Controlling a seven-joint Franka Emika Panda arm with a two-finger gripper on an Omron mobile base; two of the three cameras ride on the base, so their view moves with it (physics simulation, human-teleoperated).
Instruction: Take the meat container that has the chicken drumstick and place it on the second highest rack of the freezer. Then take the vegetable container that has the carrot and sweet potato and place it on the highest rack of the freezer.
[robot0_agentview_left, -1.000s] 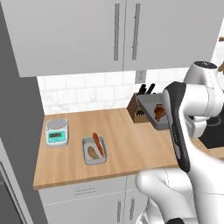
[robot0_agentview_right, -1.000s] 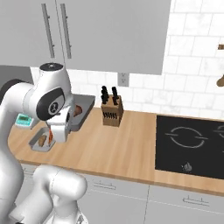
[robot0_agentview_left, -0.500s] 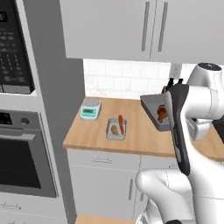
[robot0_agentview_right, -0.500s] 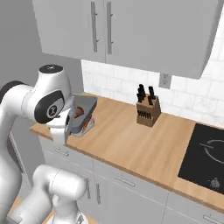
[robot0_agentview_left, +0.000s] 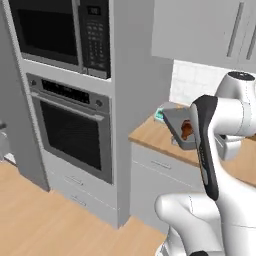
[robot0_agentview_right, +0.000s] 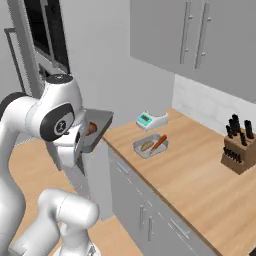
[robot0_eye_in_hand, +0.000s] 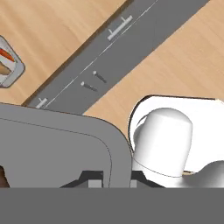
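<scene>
Wall oven (robot0_agentview_left: 75, 132) with microwave (robot0_agentview_left: 62, 32) is seen at left of the left base view. Wooden counter (robot0_agentview_right: 200, 175) is seen at right in the right base view. Meat tray (robot0_agentview_right: 96, 131), carried left of centre with drumstick (robot0_agentview_left: 187, 129) inside, is clamped by the gripper (robot0_eye_in_hand: 111, 177), jaws narrow. Vegetable tray (robot0_agentview_right: 150, 145) is seen mid-counter, with a scale (robot0_agentview_right: 151, 120) just above it and a knife block (robot0_agentview_right: 239, 150) at far right.

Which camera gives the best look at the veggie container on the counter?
The right base view: the veggie container sits whole on the counter, carrot visible inside. The hand view catches just a corner of it at the left edge. In the left base view I can't make it out.
</scene>
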